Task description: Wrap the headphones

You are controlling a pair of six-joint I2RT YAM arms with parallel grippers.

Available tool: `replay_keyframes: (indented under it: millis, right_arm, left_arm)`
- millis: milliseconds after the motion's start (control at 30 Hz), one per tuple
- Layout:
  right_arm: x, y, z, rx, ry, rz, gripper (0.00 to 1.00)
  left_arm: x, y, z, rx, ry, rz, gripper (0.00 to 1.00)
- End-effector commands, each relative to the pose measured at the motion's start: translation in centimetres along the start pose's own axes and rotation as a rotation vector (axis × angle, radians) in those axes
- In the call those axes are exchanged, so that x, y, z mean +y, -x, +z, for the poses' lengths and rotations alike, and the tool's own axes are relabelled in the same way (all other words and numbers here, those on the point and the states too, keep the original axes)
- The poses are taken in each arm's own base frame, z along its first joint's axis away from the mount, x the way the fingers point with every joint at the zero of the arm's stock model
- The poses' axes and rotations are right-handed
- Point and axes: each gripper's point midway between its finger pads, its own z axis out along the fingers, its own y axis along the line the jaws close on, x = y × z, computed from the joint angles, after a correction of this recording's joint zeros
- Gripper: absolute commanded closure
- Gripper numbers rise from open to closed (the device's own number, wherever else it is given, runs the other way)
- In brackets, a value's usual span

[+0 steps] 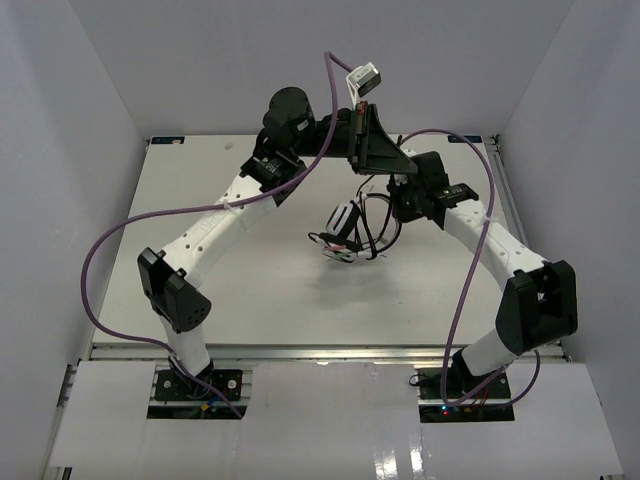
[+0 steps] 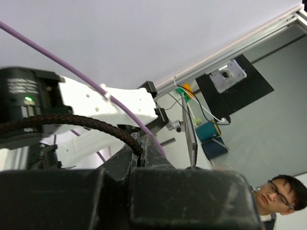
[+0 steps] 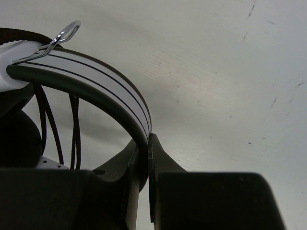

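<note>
Headphones (image 3: 96, 79) fill the right wrist view. Their white headband with thin black lines arcs from upper left down into the right gripper (image 3: 147, 143), whose fingers are pressed together on the band's edge. Dark strands of cable (image 3: 74, 124) hang behind the band, above the pale worktop (image 3: 216, 72).

In the left wrist view the camera looks roughly level across the room. The left gripper (image 2: 143, 149) looks pinched on the braided black cable, which curves in from the left and ends at the seam between the fingers. A purple robot cable (image 2: 72, 69) crosses above it.

From the top view, the headphones hang clear of the worktop at mid-table, casting a shadow beneath. The white-and-black earcups (image 1: 343, 228) sit low, just left of the right wrist, with loose loops of cable between them. The left gripper is raised behind them, on the far side. I judge that the next wind depends on the line running from that raised pinch down to the band, so the left arm would carry the cable round while the right arm holds the headphones steady.
</note>
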Motion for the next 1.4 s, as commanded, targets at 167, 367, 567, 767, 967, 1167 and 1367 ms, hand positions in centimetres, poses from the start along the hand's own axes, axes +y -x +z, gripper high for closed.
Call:
replay_keyframes:
  millis: [167, 367, 567, 767, 967, 1167, 1367]
  right_arm:
    - [-3.7, 11.5, -3.0, -0.286, -0.1, 0.169, 0.92]
    - [-7.9, 14.1, -5.9, -0.371, -0.027, 0.319, 0.92]
    - [-8.4, 15.9, -9.5, -0.435, 0.091, 0.412, 0.92]
    - [-5.7, 17.1, -13.4, -0.478, 0.279, 0.427, 0.92]
    - [-5.5, 17.2, -18.4, -0.531, 0.403, 0.434, 0.92]
    - [-4.9, 16.0, -21.4, -0.562, 0.451, 0.373, 0.92]
    - [-2.3, 13.5, -22.3, -0.55, 0.549, 0.246, 0.92]
  left_arm:
    - [-4.4, -4.9, 1.3, 0.038, -0.03, -0.034, 1.0]
    - [-5.0, -10.6, 1.6, 0.064, -0.017, -0.038, 1.0]
    - [0.5, -16.7, 2.4, 0.155, 0.062, -0.08, 1.0]
    - [7.5, -21.8, 2.4, 0.249, 0.164, -0.094, 1.0]
    - [14.1, -22.8, 0.0, 0.262, 0.38, 0.199, 1.0]
    - [17.8, -21.7, -4.6, 0.191, 0.548, 0.551, 1.0]
    - [19.9, -19.1, -9.6, 0.065, 0.702, 0.843, 1.0]
